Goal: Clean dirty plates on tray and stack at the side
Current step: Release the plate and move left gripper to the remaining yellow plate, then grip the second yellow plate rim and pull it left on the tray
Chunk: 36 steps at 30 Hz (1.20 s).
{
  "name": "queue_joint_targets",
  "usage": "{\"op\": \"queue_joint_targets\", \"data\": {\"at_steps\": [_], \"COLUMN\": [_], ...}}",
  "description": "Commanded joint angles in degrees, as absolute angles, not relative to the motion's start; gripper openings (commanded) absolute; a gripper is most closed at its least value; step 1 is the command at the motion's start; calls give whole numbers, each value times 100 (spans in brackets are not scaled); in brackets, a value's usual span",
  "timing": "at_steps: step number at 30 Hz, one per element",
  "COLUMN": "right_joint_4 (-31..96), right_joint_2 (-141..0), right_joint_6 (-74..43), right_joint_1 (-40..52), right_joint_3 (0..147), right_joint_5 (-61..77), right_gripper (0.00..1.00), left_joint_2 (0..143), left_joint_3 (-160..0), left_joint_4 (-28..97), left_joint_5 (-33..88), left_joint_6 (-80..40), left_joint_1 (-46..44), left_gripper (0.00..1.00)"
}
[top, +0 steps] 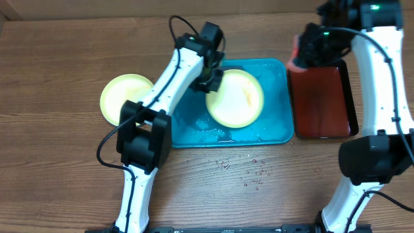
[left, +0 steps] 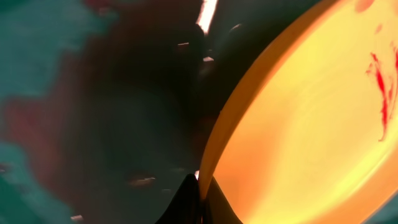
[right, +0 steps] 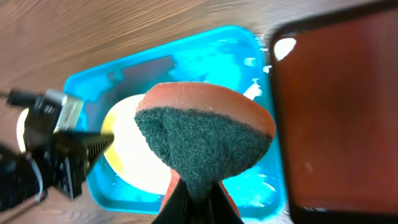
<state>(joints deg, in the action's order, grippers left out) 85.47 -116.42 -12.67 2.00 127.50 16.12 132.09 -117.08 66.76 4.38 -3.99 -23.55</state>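
Observation:
A pale yellow plate [top: 238,98] with a lime-green rim is held up over the wet turquoise tray [top: 277,103]. My left gripper [top: 212,82] is shut on its left rim; in the left wrist view the rim [left: 214,155] runs between the closed fingertips [left: 200,190], and red smears [left: 380,93] mark the plate's face. My right gripper [top: 299,57] hovers over the gap between the two trays, shut on an orange sponge [right: 205,134] whose green scouring side faces the camera. A second yellow plate [top: 121,97] rests on the table to the left of the tray, partly behind the left arm.
A dark red tray [top: 321,100] with a black rim lies just right of the turquoise one. Foam and water pool in the turquoise tray's front part [top: 210,134]. Small droplets [top: 242,171] speckle the wooden table in front of it.

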Motion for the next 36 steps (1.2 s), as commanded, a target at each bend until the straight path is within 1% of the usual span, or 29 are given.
{"op": "queue_joint_targets", "data": {"at_steps": [1, 8, 9, 12, 13, 15, 16, 17, 18, 19, 21, 26, 28, 30, 34, 35, 36], "right_joint_4": [8396, 8246, 8230, 8189, 8180, 8167, 8167, 8178, 8187, 8191, 8189, 8193, 8211, 8237, 8252, 8254, 8259], "right_joint_2": [-11583, -12123, -12204, -12440, -12508, -12597, -12619, -12680, -12704, -12713, -12735, -12737, -12737, -12737, -12737, -12737, -12737], "right_joint_6": [-1216, -1221, -1223, -1243, -1243, -1243, -1243, -1240, -1240, -1240, -1238, -1240, -1240, -1240, -1240, -1240, -1240], "right_joint_1": [615, 1396, 1468, 1649, 1708, 1772, 1798, 1824, 1828, 1833, 1831, 1831, 1824, 1826, 1826, 1826, 1826], "right_joint_3": [12820, 12820, 12820, 12820, 12820, 12820, 12820, 12820, 12820, 12820, 12820, 12820, 12820, 12820, 12820, 12820, 12820], "right_joint_5": [1629, 1610, 1610, 1610, 1610, 1610, 1610, 1610, 1603, 1605, 1581, 1542, 1522, 1485, 1481, 1481, 1481], "right_gripper": [4, 4, 4, 4, 4, 4, 4, 4, 4, 4, 4, 4, 4, 4, 4, 4, 4], "left_joint_2": [13200, 13200, 13200, 13200, 13200, 13200, 13200, 13200, 13200, 13200, 13200, 13200, 13200, 13200, 13200, 13200, 13200], "left_joint_3": [-11596, -11128, -11098, -11078, -11078, -11078, -11078, -11078, -11078, -11078, -11078, -10940, -10672, -10473, -10309, -10309, -10311], "left_joint_4": [6707, 6663, 6670, 6757, 6792, 6877, 6930, 7072, 7150, 7227, 7426, 7596, 7376, 7177, 6842, 6805, 6785], "left_joint_5": [-191, -185, -187, -174, -141, 34, 211, 716, 1017, 1297, 1590, 1594, 1597, 1597, 1594, 1594, 1597], "left_joint_6": [639, 508, 414, -32, -202, -515, -624, -845, -976, -1085, -1234, -1509, -1656, -1743, -1857, -1898, -1940], "left_joint_1": [-2202, -1955, -1940, -1872, -1841, -1776, -1723, -1586, -1507, -1433, -1313, -1321, -1402, -1455, -1516, -1518, -1520], "left_gripper": [4, 4, 10, 44, 56, 68, 72, 79, 80, 78, 68, 58, 53, 51, 42, 39, 27]}}
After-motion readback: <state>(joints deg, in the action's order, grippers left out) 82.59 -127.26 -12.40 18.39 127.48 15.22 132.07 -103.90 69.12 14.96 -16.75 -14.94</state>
